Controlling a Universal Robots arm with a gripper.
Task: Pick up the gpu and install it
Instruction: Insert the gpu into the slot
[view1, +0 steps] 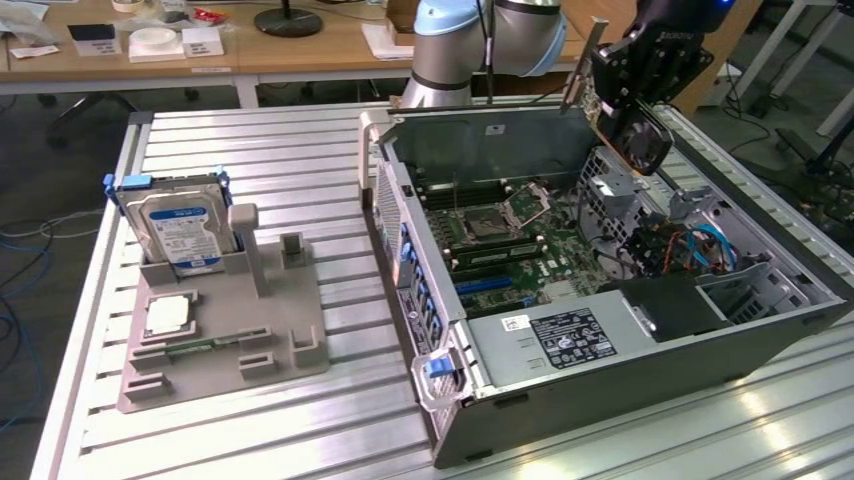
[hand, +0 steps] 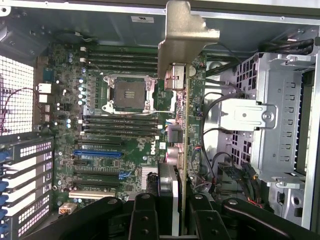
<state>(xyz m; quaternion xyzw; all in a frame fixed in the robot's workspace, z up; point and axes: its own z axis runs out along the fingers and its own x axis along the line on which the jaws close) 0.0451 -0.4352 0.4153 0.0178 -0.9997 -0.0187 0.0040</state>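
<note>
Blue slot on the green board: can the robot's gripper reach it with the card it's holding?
Probably yes. The case lies open, and nothing stands over the blue slot. The gripper, shut on the gpu, hangs above the board; the cables sit off to one side.

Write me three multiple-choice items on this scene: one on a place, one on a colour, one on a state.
1. Where is the gpu?
A) in a person's hand
B) in the air over the open computer case
C) seated in a motherboard slot

2. What colours are on the hard drive label?
A) red and black
B) blue and white
C) green and yellow

3. What state are the fingers in?
A) open and empty
B) shut on the hard drive
C) shut on the gpu

Answers:
1 B: in the exterior view the card hangs over the case's open side.
2 B: the label shows blue and white.
3 C: in the wrist view the fingers flank the card's edge.
</note>
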